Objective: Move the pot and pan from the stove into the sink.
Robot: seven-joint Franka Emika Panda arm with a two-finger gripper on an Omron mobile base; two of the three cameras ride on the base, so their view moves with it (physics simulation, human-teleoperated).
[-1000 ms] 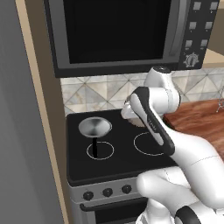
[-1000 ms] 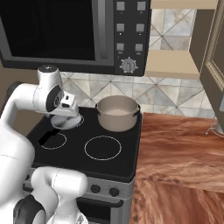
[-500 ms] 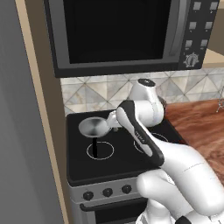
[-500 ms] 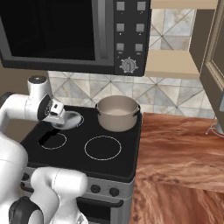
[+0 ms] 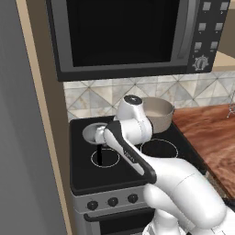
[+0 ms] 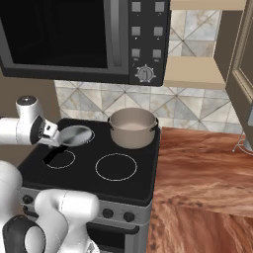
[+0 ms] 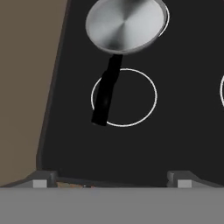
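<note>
Pan (image 7: 124, 26) just beyond open claw (image 7: 109, 178)

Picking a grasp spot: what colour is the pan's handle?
Black, clearest in the hand view: the pan's handle.

Pot and pan on stove
Silver pan (image 7: 124, 25) upper centre, black handle pointing down; beige pot (image 6: 132, 128) centre frame; black stove (image 6: 133, 183).

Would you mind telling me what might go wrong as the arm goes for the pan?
The open gripper hangs above the pan's black handle, which lies slanted, so misaligned fingers might push it aside. Gripped by its handle, the pan could tip. The pot stands close by on the stove; a wide swing might hit it.
</note>
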